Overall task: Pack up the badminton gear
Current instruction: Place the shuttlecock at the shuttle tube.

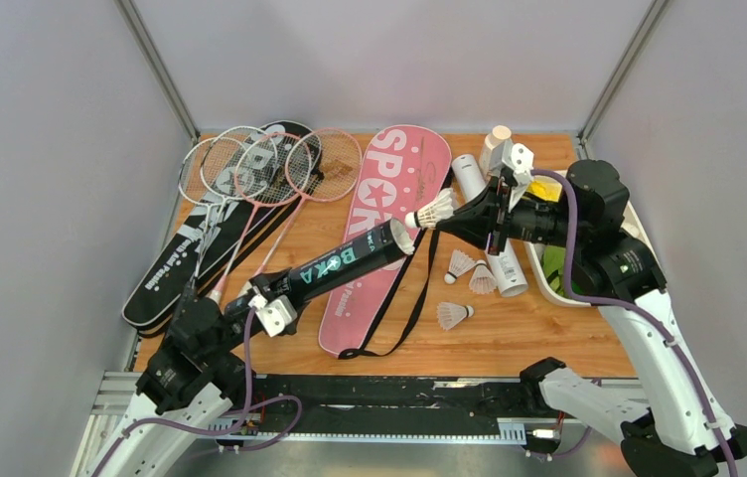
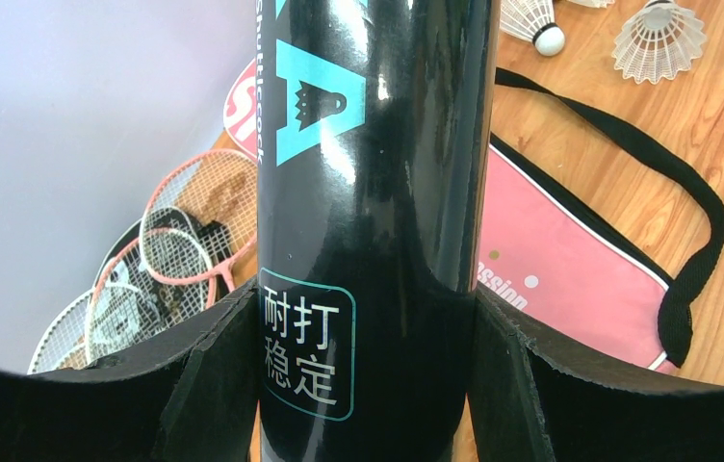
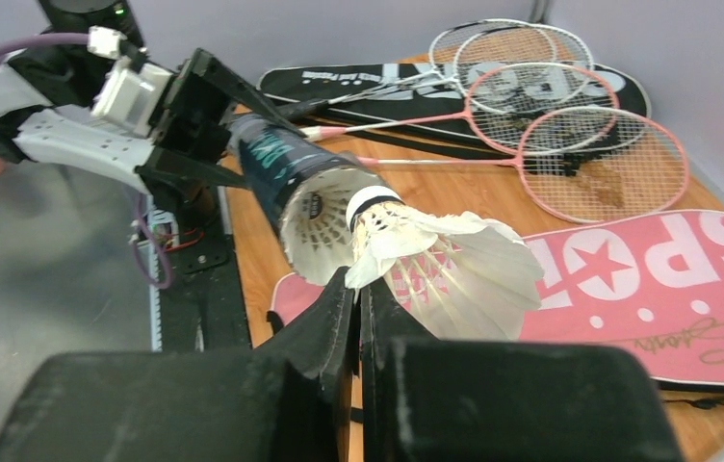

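One black tube (image 1: 345, 266), axis diagonal (mouth facing shuttlecock (image 1: 436, 210))

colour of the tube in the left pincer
Tube is black with teal lettering; best in left wrist view.

Rackets (image 1: 250, 169) on left bag (image 1: 156, 286), loose shuttlecocks (image 1: 456, 315) right of middle bag (image 1: 404, 164)

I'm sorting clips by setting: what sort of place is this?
Likely a robotics lab test cell: plain grey walls enclose a wooden table, with robot arms mounted on a metal rail.
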`<state>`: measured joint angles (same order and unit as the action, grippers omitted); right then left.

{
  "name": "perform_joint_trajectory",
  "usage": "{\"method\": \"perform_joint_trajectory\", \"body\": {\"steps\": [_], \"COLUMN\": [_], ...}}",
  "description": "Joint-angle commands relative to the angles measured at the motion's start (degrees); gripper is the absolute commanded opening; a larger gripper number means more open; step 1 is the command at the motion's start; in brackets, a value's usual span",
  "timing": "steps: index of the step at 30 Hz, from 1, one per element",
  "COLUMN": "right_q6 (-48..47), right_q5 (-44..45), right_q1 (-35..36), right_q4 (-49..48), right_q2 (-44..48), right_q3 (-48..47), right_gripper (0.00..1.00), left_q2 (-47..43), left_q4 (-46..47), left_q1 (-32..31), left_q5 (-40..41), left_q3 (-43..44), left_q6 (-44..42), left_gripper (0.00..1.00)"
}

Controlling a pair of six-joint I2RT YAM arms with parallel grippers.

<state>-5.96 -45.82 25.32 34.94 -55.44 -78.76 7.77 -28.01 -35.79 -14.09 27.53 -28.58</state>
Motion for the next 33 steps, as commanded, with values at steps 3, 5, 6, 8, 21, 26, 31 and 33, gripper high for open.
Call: {"method": "perform_joint_trajectory", "body": {"steps": [3, 5, 6, 8, 21, 26, 31, 33], "right_q6": [3.7, 4.2, 4.4, 5.3, 7.3, 7.2, 7.2, 7.5], "right_q5": [-7.6, -8.9, -9.6, -9.8, -3.1, -1.9, -2.1, -1.9], "right_q1": [0.1, 0.1, 0.5, 1.5, 15.3, 16.2, 16.3, 16.3], "right_q4": [-0.3, -0.8, -1.3, -2.4, -7.9, -8.7, -9.0, -9.1], "right_q2": [0.9, 0.3, 0.1, -0.5, -7.2, -9.0, -10.2, -10.4], "right_q3": [1.6, 2.4, 2.9, 4.0, 5.3, 6.2, 6.0, 5.7], "right_gripper": [0.04, 0.04, 0.04, 0.03, 0.02, 0.05, 0.09, 0.12], "left_q2": [-0.6, -0.6, -0.5, -0.4, 1.0, 1.0, 0.9, 1.0], "left_q4": [4.0, 4.3, 4.5, 4.7, 4.7, 4.5, 4.8, 5.3], "left_q1": [0.2, 0.1, 0.2, 0.2, 0.2, 0.2, 0.2, 0.2], "left_q5": [-3.0, -3.4, -3.8, -4.9, -6.2, -7.4, -7.7, -7.4], "left_q3": [3.0, 2.9, 3.0, 3.0, 3.1, 2.8, 2.8, 2.8], "left_q6": [-1.1, -0.8, -0.7, -0.7, -2.6, -4.4, -5.5, -4.9], "left_gripper": [0.00, 0.00, 0.00, 0.00, 0.00, 0.00, 0.00, 0.00]}}
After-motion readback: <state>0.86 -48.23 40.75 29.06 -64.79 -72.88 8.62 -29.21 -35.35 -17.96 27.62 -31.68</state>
